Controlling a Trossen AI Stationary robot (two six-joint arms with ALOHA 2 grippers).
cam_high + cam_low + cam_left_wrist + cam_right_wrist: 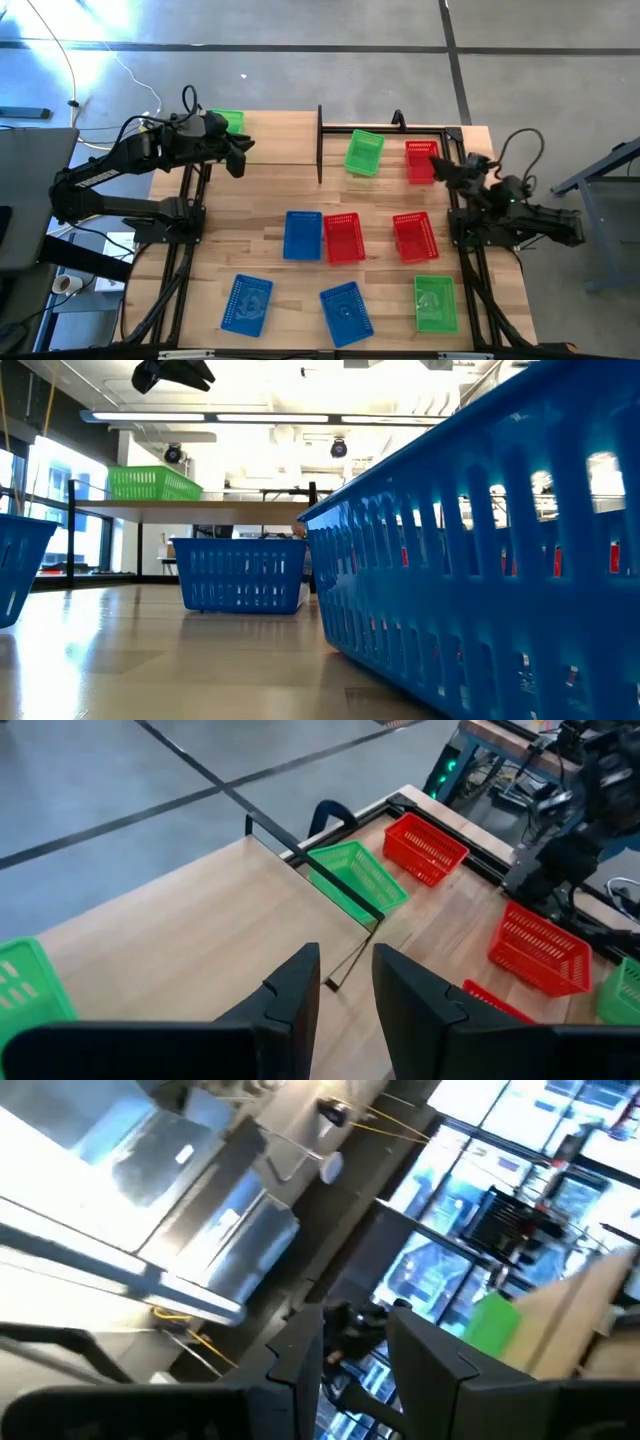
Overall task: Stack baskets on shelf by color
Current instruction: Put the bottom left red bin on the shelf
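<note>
From above: one green basket (228,121) on the shelf (280,145) under the left gripper (238,158); eight baskets remain on the bench (270,255). 
Low view — blue baskets (240,573), bright room. 
Wrist views: left jaws slightly parted, empty; right gripper (355,1342) likewise, apparently. 
Risk — clipping the shelf frame.

Bare shelf (275,140) beside green basket (228,121)

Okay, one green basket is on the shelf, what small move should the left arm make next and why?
Probably swing the left pincer toward the green basket just past the shelf's end. The pincer is empty and open above the shelf, one green basket already sits at the far corner, and this one lies nearest.
</note>
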